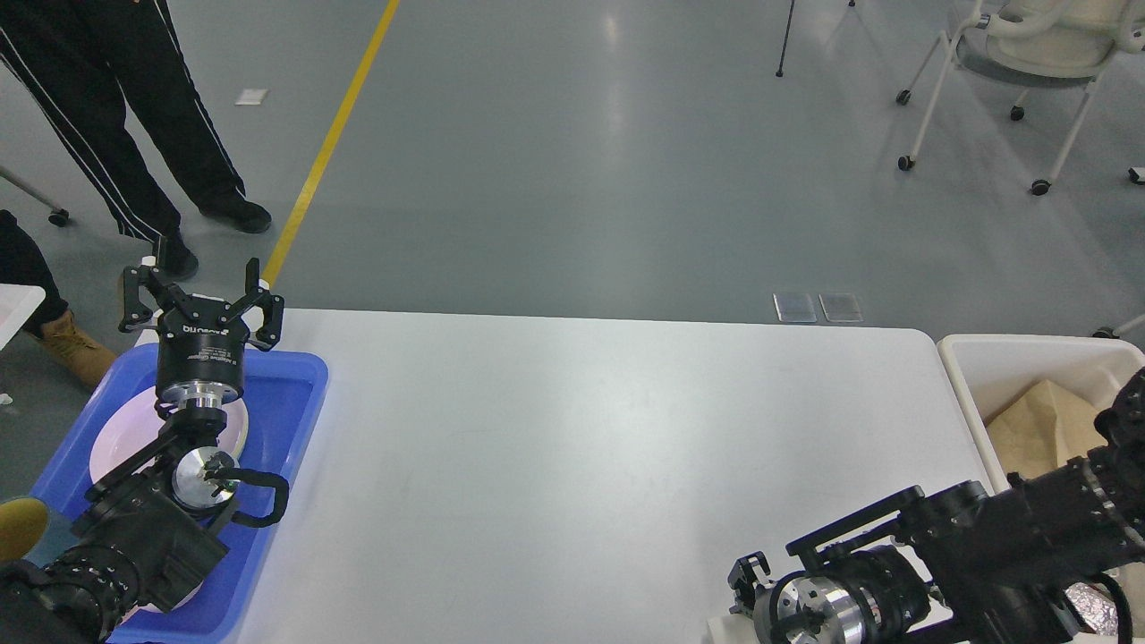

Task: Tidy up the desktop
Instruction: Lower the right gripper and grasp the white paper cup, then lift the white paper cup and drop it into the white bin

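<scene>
We seem to be in a lab or industrial hall: glossy grey poured floor (626,161), painted yellow floor line (326,143), wheeled white chair (1020,54).

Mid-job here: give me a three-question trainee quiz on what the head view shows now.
1. True or false: the left gripper is open.
2. What lies in the blue tray? A) white plate B) mug C) book
3. Which side of the desktop has the cream bin?

Key: 1 true. 2 A, the white plate. 3 The right side; the right gripper sits near the front edge, its fingers unclear.
</scene>
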